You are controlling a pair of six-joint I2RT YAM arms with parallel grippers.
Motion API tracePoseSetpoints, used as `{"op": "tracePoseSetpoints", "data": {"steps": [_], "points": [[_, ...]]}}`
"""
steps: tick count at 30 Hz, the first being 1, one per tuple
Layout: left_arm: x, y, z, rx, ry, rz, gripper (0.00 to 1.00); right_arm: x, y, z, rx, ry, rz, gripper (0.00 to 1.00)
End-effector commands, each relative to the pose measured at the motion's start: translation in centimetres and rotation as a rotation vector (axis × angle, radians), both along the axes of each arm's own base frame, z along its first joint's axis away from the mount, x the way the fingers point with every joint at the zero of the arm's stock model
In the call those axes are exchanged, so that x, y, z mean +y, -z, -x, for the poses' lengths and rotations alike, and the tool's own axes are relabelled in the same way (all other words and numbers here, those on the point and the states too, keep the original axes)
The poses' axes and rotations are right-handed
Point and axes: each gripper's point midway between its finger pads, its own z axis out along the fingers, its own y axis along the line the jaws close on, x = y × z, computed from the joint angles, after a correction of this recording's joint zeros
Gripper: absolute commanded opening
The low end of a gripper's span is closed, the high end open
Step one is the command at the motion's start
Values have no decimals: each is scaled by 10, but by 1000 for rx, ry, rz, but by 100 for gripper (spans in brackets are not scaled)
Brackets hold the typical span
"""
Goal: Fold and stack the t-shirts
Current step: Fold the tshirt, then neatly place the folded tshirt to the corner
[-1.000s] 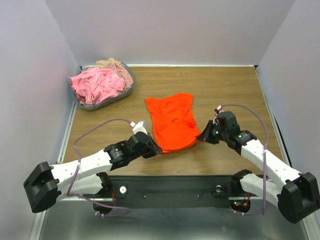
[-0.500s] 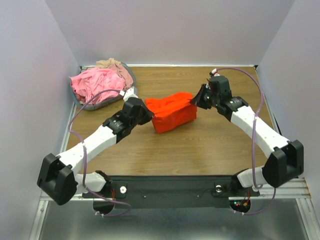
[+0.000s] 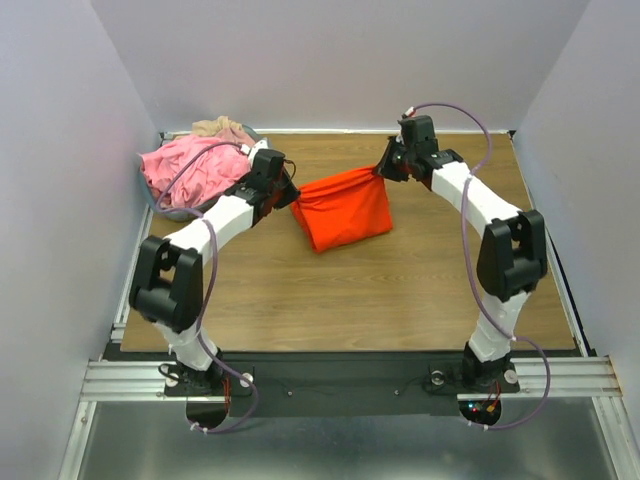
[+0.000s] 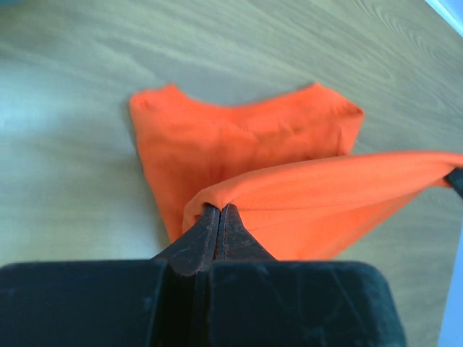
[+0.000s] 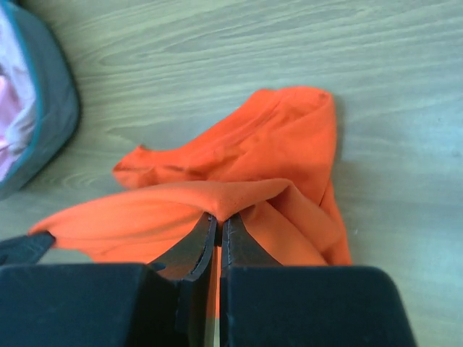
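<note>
You're handling a soft, light cotton t-shirt, orange-red, with no stiffness of its own: it will likely sag wherever it isn't held and bunch or slide if dragged across the smooth tabletop, though it can't break, so the worry is a crooked fold, not damage. The sensible hold is a pinch on a corner or doubled edge at each side, so the edge between them runs taut, and that is how it is held now. Your left hand has its fingers pressed together on a gathered corner of cloth with no gap showing, and your right hand is closed the same way on the opposite corner. The shirt sits toward the far middle of the tabletop, just right of the grey basket holding the pink shirts and a beige shirt. The gripped edge spans from one hand to the other, raised above a lower layer that lies flat on the wood ahead of and below both hands; from overhead the rest of the cloth spreads toward you from that line
</note>
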Motion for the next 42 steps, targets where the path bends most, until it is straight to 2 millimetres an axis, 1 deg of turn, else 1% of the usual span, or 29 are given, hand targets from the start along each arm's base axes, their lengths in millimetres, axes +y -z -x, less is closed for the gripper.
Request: {"op": "tracePoseSetpoints", "data": {"steps": [1,2,3,4,5,6,7,8,10,11,13,14,18,20,22,25,26,27,28,29,32,33,34,37,38,39,40,41,42], "points": [[15,4,-38,-7,-41,-43,0,-11,-2,-48,-63,13,21,0],[14,0,-48,-16,-45,-38,0,-12,1,-55,-65,17,22,1],[20,18,-55,17,-61,-54,0,-11,8,-62,-59,13,28,0],[22,22,-62,28,-81,-52,27,-13,15,-69,-55,25,41,1],[21,17,-70,28,-74,-39,39,-13,27,-79,-42,25,40,8],[20,31,-74,56,-64,-42,47,-10,30,-82,-38,12,31,13],[21,30,-79,55,-60,-42,61,-5,33,-83,-28,-24,8,17],[19,25,-82,46,-51,-37,68,-4,35,-86,-29,-41,-6,37],[14,13,-81,24,-35,-22,77,0,29,-85,-35,-76,-26,57],[12,9,-80,6,-30,-12,79,1,21,-82,-48,-90,-31,73],[1,-13,-71,-46,-3,3,81,8,11,-73,-54,-137,-56,94],[-2,-23,-65,-72,10,5,82,9,5,-65,-56,-155,-64,100],[-26,-32,-46,-100,73,7,85,16,2,-39,-32,-226,-103,100],[-44,-27,-35,-84,132,24,85,24,7,-26,2,-273,-149,100],[-55,-15,-30,-58,160,39,85,33,23,-10,64,-330,-204,100],[-73,9,-16,-4,212,63,85,38,43,-3,123,-336,-234,100],[-82,20,-12,5,230,73,85,40,61,3,167,-327,-233,100],[-83,22,-11,8,227,82,85,40,69,5,182,-323,-225,100],[-88,35,-7,38,233,87,85,39,78,6,196,-308,-212,100],[-90,48,-1,66,235,88,85,37,95,11,236,-291,-206,100],[-90,83,15,139,244,102,84,29,121,20,294,-227,-177,100],[-89,91,20,157,244,99,84,23,136,34,327,-202,-156,100],[-84,107,32,195,243,86,84,25,141,42,333,-201,-145,100],[-74,121,51,225,229,73,84,20,160,81,381,-185,-138,100],[-66,137,71,267,227,57,84,22,162,92,386,-187,-133,100],[-65,132,75,250,224,65,84,21,163,100,391,-184,-133,100],[-63,135,85,263,226,62,83,17,165,118,398,-169,-124,100],[-57,147,103,295,230,43,83,15,165,125,395,-159,-118,100],[-57,138,109,278,231,54,83,12,167,134,402,-147,-107,100]]}}
